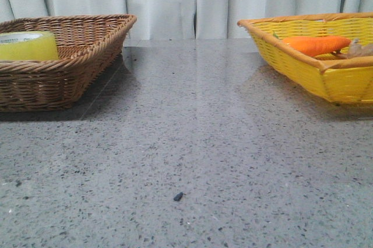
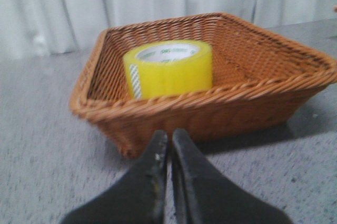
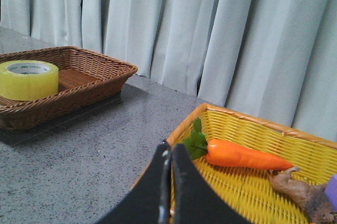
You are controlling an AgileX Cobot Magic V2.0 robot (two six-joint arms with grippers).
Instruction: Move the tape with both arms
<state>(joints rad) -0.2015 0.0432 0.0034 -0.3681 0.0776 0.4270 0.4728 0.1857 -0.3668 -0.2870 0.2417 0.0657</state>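
Observation:
The yellow tape roll (image 1: 27,45) lies flat in the brown wicker basket (image 1: 70,67) at the far left of the table. It also shows in the left wrist view (image 2: 168,68) and the right wrist view (image 3: 28,79). My left gripper (image 2: 170,135) is shut and empty, just short of the brown basket's near corner (image 2: 131,145). My right gripper (image 3: 169,147) is shut and empty over the near rim of the yellow basket (image 3: 237,124). Neither arm shows in the front view.
The yellow basket (image 1: 315,73) at the far right holds an orange carrot (image 1: 315,44) and a brownish thing (image 3: 300,192). A small dark speck (image 1: 178,196) lies on the grey speckled table. White curtains hang behind.

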